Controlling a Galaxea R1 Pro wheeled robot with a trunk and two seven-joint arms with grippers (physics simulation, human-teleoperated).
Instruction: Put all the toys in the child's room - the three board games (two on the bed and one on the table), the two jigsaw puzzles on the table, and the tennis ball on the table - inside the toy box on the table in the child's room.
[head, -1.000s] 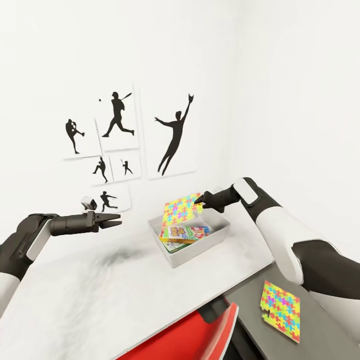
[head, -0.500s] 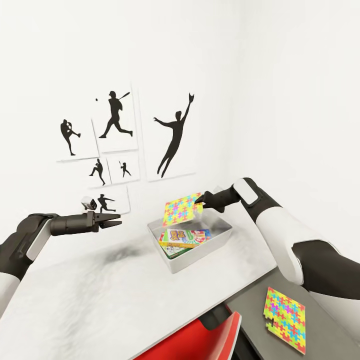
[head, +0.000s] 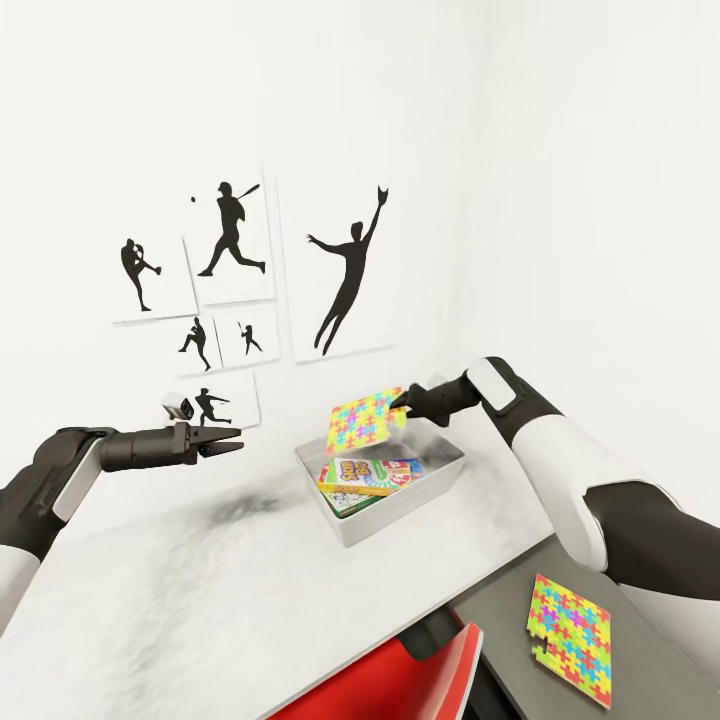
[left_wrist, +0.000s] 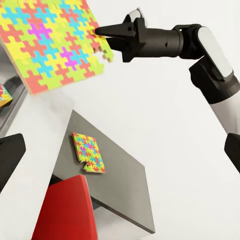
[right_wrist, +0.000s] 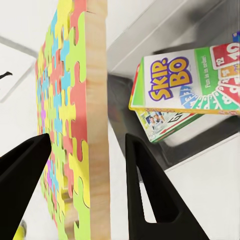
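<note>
My right fingers are clamped on the edge of a jigsaw puzzle, one finger on each face. In the right wrist view the sheet stands edge-on between the two dark fingers. The puzzle hangs tilted in the air above the far-left part of the toy box, clear of its rim as far as I can tell.

The toy box sits on the white worktop, toward its far right corner, near the wall. Inside lie stacked board games: the green Skip-Bo box on top, and another game box under it, its corner poking out.

A second jigsaw puzzle lies flat on a lower grey surface off the worktop's right edge, well apart from the toy box. From the left wrist view it lies near that surface's edge, with a red chair just beside.

My left fingers hover above the worktop to the left of the toy box, pointing toward it, holding nothing. The tips are far apart; they are wide open. A small white camera sits on top of that wrist.

Black sports silhouette pictures hang on the white wall behind the worktop.
</note>
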